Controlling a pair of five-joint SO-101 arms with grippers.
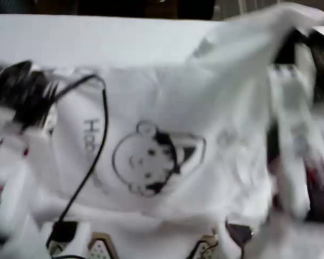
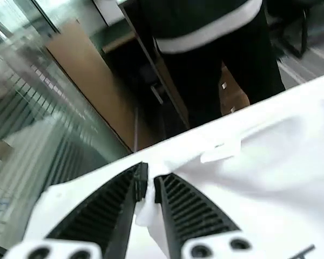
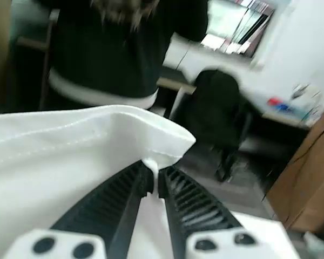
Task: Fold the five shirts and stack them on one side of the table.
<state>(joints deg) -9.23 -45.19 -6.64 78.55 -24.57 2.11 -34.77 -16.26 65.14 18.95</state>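
Observation:
A white shirt (image 1: pixel 167 162) with a cartoon face print lies spread across the table, its right side lifted into the air toward the back right. My left gripper (image 2: pixel 149 186) is shut on a fold of the shirt's white cloth (image 2: pixel 259 162) near the table's far edge. My right gripper (image 3: pixel 154 181) is shut on a hemmed edge of the same white shirt (image 3: pixel 70 156), held up off the table. In the high view the arms are blurred: one (image 1: pixel 21 108) at the left, one (image 1: pixel 291 140) at the right.
A black cable (image 1: pixel 92 156) runs over the shirt's left part. The white table (image 1: pixel 97 38) shows bare at the back. Arm bases (image 1: pixel 97 245) stand at the front edge. A person in dark clothes (image 2: pixel 216 48) stands behind the table's far side.

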